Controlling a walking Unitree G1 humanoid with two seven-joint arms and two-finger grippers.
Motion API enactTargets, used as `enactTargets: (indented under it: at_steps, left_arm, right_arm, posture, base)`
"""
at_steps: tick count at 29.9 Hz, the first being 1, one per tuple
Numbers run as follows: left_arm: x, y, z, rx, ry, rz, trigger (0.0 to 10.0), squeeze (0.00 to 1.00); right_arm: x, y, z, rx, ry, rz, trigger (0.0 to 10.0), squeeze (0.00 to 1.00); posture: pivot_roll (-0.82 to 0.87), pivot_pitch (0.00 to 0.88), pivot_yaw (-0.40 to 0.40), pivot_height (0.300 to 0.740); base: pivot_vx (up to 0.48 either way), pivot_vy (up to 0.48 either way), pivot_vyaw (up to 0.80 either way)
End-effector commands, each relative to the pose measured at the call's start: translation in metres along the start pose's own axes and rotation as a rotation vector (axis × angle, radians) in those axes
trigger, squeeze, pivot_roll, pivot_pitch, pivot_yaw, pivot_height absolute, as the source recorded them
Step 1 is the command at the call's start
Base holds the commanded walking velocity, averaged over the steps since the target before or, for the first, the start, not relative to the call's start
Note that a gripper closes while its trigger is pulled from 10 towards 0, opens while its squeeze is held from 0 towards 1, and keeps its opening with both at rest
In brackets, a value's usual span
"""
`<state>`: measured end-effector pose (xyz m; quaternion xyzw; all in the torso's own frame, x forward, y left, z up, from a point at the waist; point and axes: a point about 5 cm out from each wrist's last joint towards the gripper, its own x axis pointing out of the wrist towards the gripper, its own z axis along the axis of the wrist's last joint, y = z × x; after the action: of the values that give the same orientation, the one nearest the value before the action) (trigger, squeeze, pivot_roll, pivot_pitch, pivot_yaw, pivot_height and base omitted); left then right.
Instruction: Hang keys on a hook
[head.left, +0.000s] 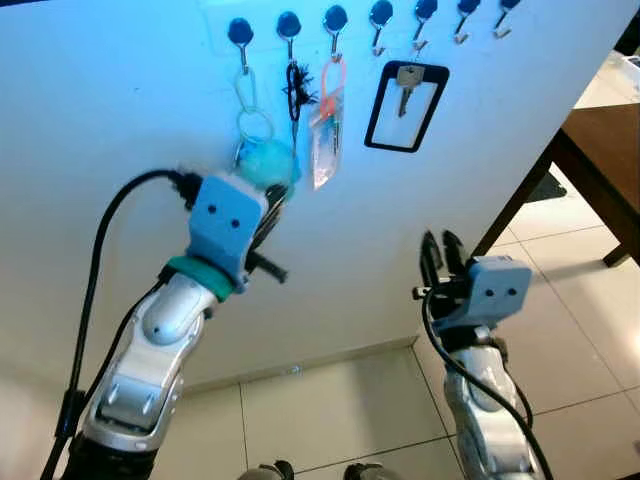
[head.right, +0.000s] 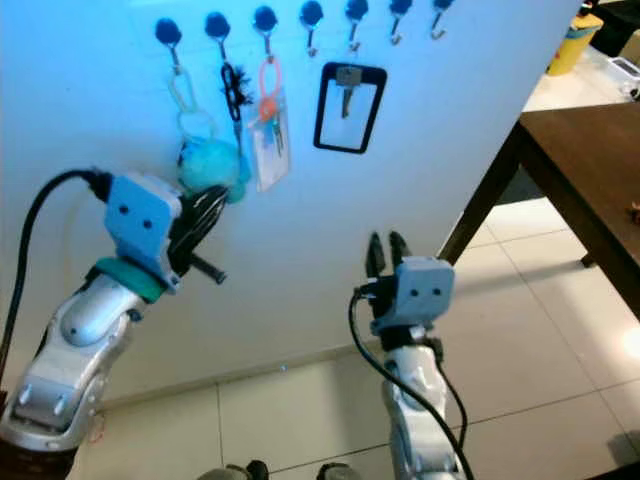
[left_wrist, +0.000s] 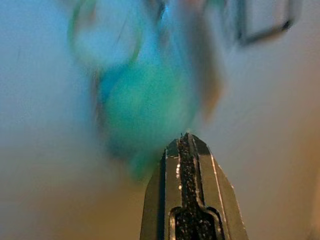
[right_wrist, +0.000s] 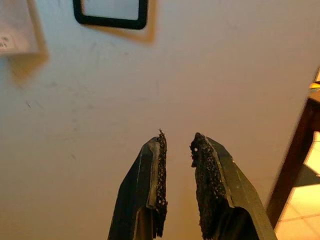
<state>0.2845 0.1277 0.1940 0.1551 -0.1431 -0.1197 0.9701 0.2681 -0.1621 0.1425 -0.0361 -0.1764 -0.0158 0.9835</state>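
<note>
From my head, looking down the white wall, I see my left gripper raised just under the keys, whose ring and carabiner hang from the leftmost hook with a teal pompom below. My right gripper hovers lower, well apart, aimed at bare wall. The other eye shows the same, plus more of the dark table at my right. My left wrist view is blurred: the teal pompom looms just past my fingertips, which are pressed together on nothing. My right wrist view shows its fingers slightly apart, empty, below a black frame. The risk, I judge, is snagging the pompom as I withdraw and lifting the ring off its hook.
</note>
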Motion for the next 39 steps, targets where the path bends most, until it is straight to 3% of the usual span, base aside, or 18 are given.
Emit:
enactTargets:
  at_steps: [1, 8, 11, 20, 39]
  left_arm:
    - [-0.012, 0.007, -0.029, 0.072, 0.102, 0.104, 10.0, 0.00]
    - [-0.025, 0.010, -0.056, 0.136, 0.202, 0.244, 10.0, 0.00]
    - [-0.026, 0.010, -0.060, 0.117, 0.220, 0.271, 10.0, 0.00]
    - [-0.018, 0.003, -0.052, 0.118, 0.145, 0.249, 10.0, 0.00]
    - [-0.012, -0.004, -0.047, 0.087, 0.094, 0.222, 10.0, 0.00]
  right_arm:
    - [-0.003, -0.008, 0.001, -0.048, 0.024, -0.052, 10.0, 0.00]
    - [-0.016, -0.019, -0.017, -0.114, 0.138, -0.080, 10.0, 0.00]
    - [-0.020, -0.019, -0.025, -0.129, 0.172, -0.083, 10.0, 0.00]
    - [-0.011, -0.012, -0.022, -0.131, 0.167, -0.087, 10.0, 0.00]
    - [0.002, -0.014, -0.014, -0.142, 0.127, -0.111, 10.0, 0.00]
  posture:
    - [0.02, 0.094, 0.086, 0.740]
    - [0.02, 0.091, 0.066, 0.740]
    - [0.02, 0.093, 0.064, 0.740]
    - [0.02, 0.087, 0.074, 0.740]
    - [0.03, 0.087, 0.076, 0.740]
  base:
    - [0.000, 0.000, 0.00]
    - [0.000, 0.000, 0.00]
    - [-0.212, 0.000, 0.00]
    - [-0.346, 0.000, 0.00]
    - [-0.368, 0.000, 0.00]
